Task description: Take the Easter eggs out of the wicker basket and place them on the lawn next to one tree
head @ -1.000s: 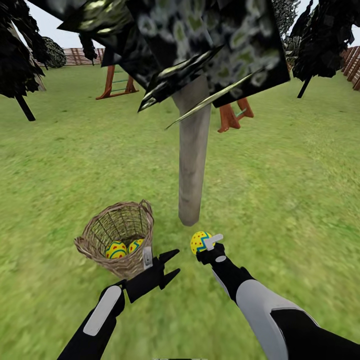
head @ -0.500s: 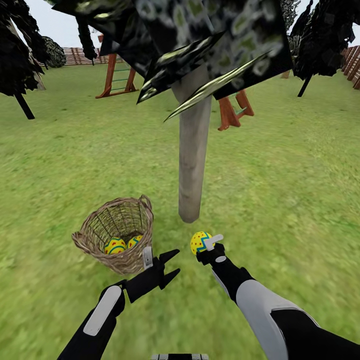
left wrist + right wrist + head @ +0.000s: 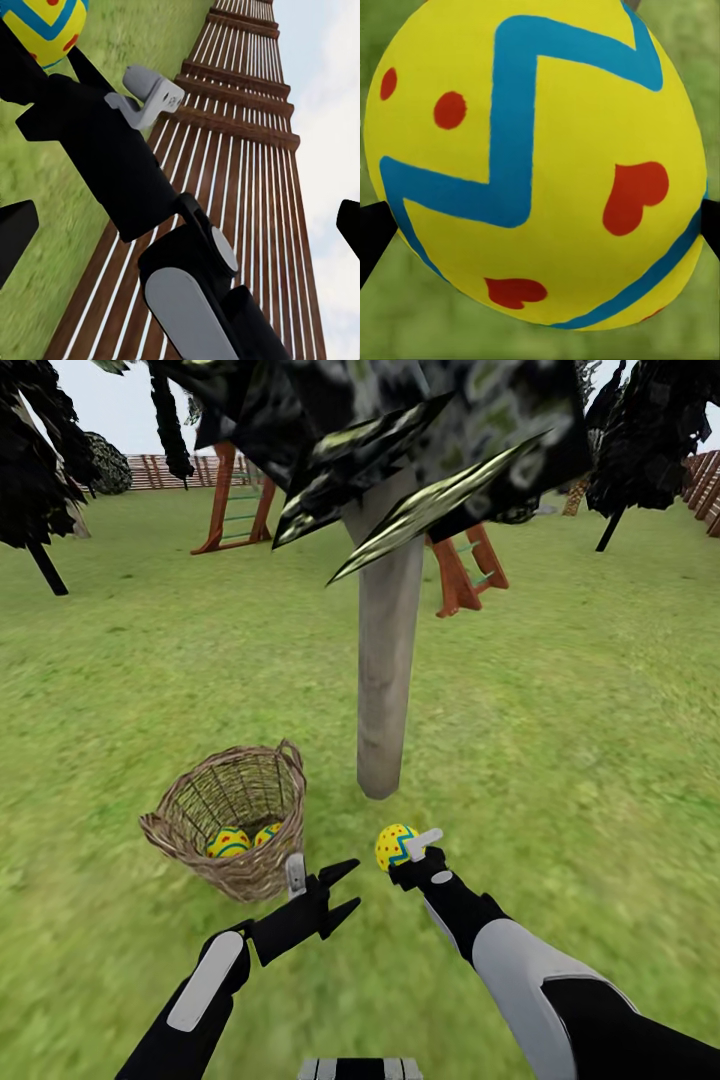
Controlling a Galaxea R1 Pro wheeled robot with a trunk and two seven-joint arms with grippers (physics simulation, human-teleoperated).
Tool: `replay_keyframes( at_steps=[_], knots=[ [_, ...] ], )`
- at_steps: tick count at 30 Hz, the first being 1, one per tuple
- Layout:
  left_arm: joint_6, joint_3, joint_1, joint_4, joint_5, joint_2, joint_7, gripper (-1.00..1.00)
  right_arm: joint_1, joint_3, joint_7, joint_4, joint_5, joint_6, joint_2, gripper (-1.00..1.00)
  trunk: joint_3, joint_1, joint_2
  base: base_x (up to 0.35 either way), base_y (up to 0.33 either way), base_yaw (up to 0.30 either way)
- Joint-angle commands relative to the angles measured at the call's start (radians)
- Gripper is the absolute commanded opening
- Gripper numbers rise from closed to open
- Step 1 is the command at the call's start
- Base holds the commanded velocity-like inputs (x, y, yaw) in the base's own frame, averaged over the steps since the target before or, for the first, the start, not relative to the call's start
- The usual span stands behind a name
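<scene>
Both arms reach forward and low. Left pincer (image 3: 340,890) is spread, holding nothing; right pincer (image 3: 398,850) grips an egg (image 3: 393,846).

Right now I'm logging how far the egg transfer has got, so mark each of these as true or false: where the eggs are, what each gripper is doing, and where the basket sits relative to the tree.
1. The right gripper holds an Easter egg. True.
2. The wicker basket is empty. False: two eggs lie inside it.
3. The left gripper grips the basket's rim. False: it is open, beside the basket, holding nothing.
4. The basket sits on the lawn near the tree's trunk. True.
5. An egg already lies on the grass by the trunk. False: none does yet.
</scene>
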Motion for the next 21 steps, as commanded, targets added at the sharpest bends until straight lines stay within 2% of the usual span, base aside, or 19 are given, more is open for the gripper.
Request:
replay_keyframes(
  at_steps=[1, 7, 21],
  knots=[
    [0.004, 0.001, -0.001, 0.000, 0.000, 0.000, -0.003, 1.00, 0.000, -0.002, 0.000, -0.001, 0.006, 0.004, 0.000, -1.00, -0.004, 0.004, -0.008, 0.000, 0.000, 0.000],
    [0.004, 0.000, -0.001, 0.000, 0.000, 0.000, -0.003, 1.00, 0.000, -0.002, -0.006, -0.001, 0.006, 0.011, 0.001, -1.00, -0.023, 0.026, -0.048, 0.000, 0.000, 0.000],
    [0.004, 0.001, 0.000, 0.000, 0.000, 0.000, -0.003, 1.00, 0.000, -0.002, -0.007, -0.001, 0.004, 0.026, 0.002, -1.00, -0.077, 0.032, -0.052, 0.000, 0.000, 0.000]
  ],
)
